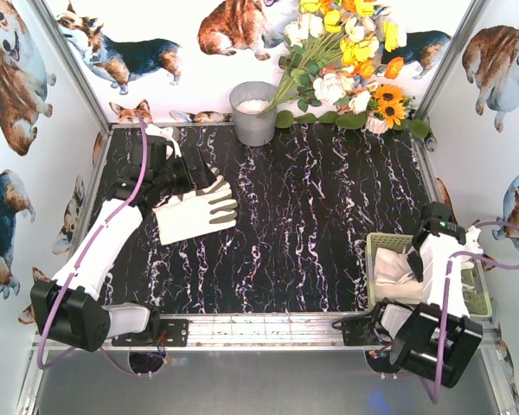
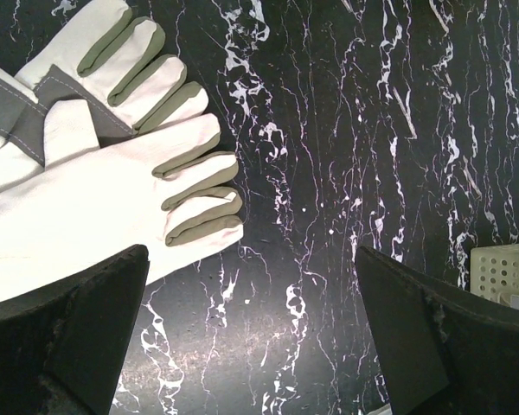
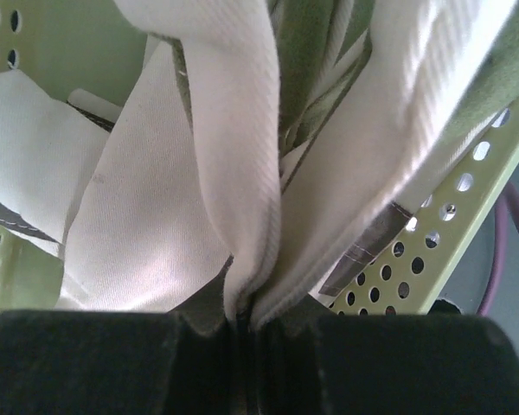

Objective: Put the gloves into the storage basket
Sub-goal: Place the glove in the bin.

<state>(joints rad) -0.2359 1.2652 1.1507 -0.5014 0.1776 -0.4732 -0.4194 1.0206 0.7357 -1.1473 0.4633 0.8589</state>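
Note:
Two cream-white gloves (image 1: 195,212) with grey-olive fingers lie overlapping on the black marble table at the left; the left wrist view shows them (image 2: 95,199) at its upper left. My left gripper (image 2: 251,259) hovers open just beside them over bare table, nothing between its fingers. At the right near edge stands the pale yellow-green storage basket (image 1: 379,239), its corner (image 2: 502,268) also visible from the left wrist. My right gripper (image 3: 246,316) is shut on a fold of a glove (image 3: 242,130) inside the basket (image 3: 467,216), with more glove fabric (image 1: 394,268) lying below.
A grey metal bucket (image 1: 253,112) stands at the back centre, next to a bunch of artificial flowers (image 1: 346,60). Corgi-print walls close in the left, back and right sides. An aluminium rail (image 1: 259,327) runs along the near edge between the arm bases.

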